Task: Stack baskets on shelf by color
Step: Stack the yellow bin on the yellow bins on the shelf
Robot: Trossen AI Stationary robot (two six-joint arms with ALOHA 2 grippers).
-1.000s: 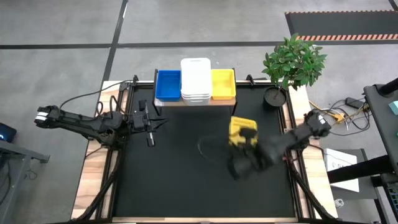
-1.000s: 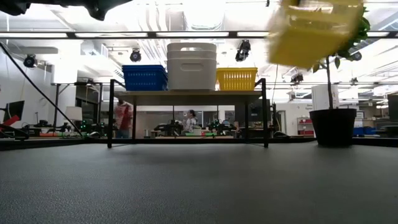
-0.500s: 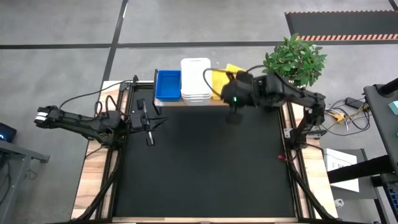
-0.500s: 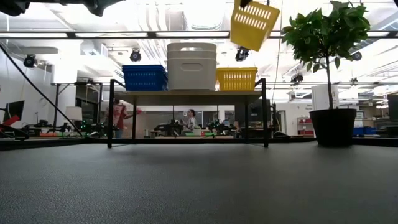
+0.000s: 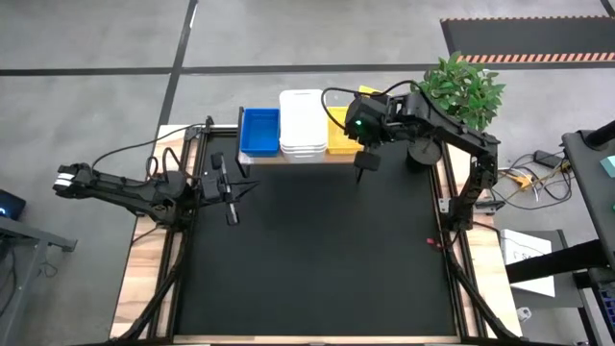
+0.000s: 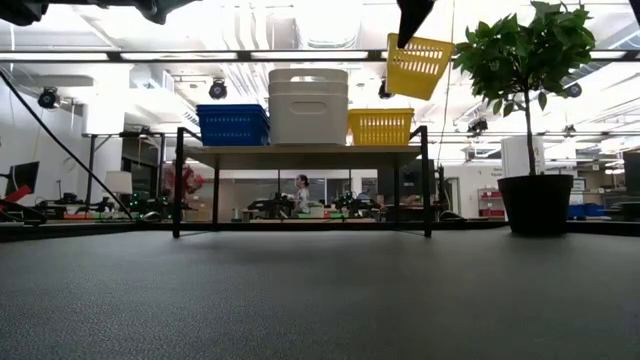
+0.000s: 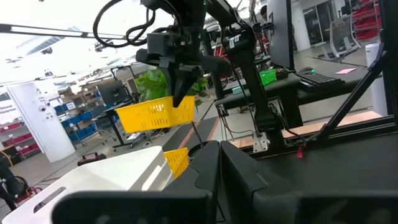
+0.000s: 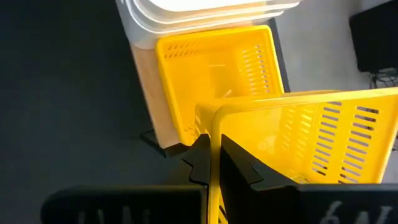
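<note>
On a black-topped table in a workshop, the right gripper, fingers clamped on the rim of a tilted yellow basket, holds it above the shelf's yellow basket beside white and blue stacks, while the left gripper rests closed and empty at the table's left edge.

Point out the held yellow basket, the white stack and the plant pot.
held yellow basket (image 6: 417, 67), low view, slotted side wall.
white stack (image 5: 302, 123), high view, top basket's floor.
plant pot (image 6: 535, 205), low view, front wall.
</note>
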